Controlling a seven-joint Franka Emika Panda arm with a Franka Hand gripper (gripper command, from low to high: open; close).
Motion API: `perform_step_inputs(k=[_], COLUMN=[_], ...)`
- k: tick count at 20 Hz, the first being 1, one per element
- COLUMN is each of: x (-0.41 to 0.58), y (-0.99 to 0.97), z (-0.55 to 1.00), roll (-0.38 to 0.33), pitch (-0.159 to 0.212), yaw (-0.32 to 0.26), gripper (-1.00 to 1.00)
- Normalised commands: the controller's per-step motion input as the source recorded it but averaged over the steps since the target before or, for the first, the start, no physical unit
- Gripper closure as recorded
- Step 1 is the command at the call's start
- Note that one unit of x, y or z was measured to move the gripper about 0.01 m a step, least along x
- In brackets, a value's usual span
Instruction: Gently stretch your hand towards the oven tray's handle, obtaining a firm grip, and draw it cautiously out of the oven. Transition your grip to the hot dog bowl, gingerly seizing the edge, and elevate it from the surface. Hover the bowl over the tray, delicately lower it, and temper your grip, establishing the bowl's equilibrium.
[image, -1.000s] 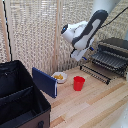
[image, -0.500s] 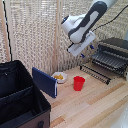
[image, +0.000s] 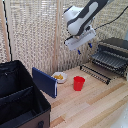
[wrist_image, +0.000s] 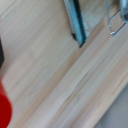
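The gripper (image: 84, 48) hangs high in the air, jaws apart and empty, with the hot dog bowl (image: 59, 77) well below, toward the exterior view's left.

A light wooden table (image: 95, 107) with plank seams carries everything. On the exterior view's right stands the oven (image: 114, 56), its door (image: 95, 73) dropped open. A red cup (image: 79, 83) stands mid-table, the hot dog bowl (image: 59, 77) near it. Beside the bowl a blue panel (image: 44, 82) stands on edge, possibly a book. A big black fabric case (image: 20, 102) fills the exterior view's left.
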Motion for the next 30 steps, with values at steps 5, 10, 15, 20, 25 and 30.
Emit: perform_step_inputs(k=[5, 10, 15, 20, 25, 30], x=[0.021, 0.053, 0.130, 0.161, 0.095, 0.010], y=[0.39, 0.45, 0.20, 0.09, 0.20, 0.18], z=[0.03, -0.19, -0.43, -0.42, -0.38, -0.37], roll=[0.253, 0.201, 0.182, 0.177, 0.161, 0.099], pitch=[-0.129, -0.072, -0.034, -0.011, 0.000, 0.006], yaw=[-0.177, -0.173, -0.190, -0.167, -0.135, -0.087], gripper=[-1.00, -1.00, -1.00, -1.00, -1.00, -1.00])
